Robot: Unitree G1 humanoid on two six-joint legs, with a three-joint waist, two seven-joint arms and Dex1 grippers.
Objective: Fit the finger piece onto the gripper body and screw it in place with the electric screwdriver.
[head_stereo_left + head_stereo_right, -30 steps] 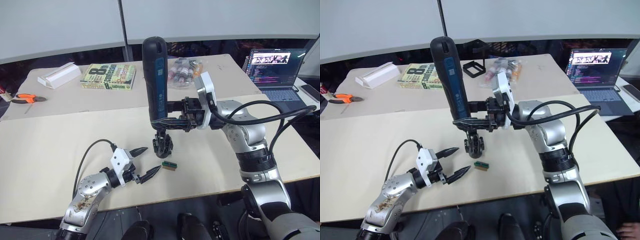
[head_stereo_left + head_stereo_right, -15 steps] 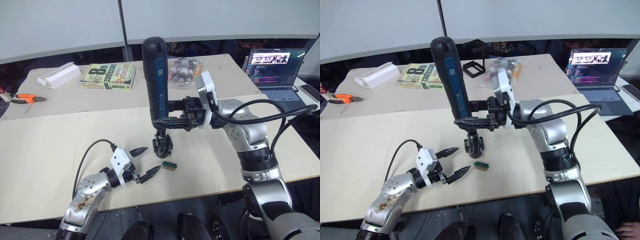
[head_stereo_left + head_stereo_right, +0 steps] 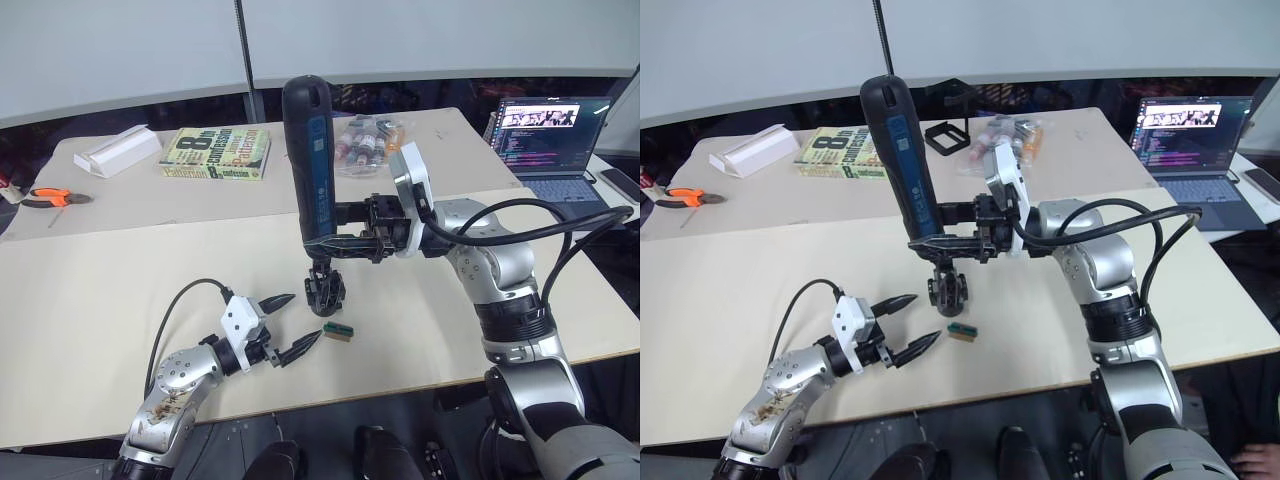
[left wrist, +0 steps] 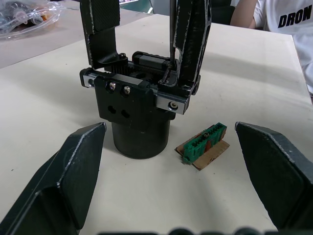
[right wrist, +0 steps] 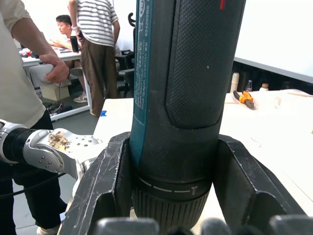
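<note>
Right claw [image 3: 340, 232] grasps electric screwdriver [image 3: 310, 160] | gripper body [image 3: 325, 290] below | left claw [image 3: 285, 325] released

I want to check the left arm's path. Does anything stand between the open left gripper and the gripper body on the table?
Nothing visible blocks it. The left gripper is open toward the gripper body, with bare table between them. The small green-and-tan block lies beside the body, off to one side.
</note>
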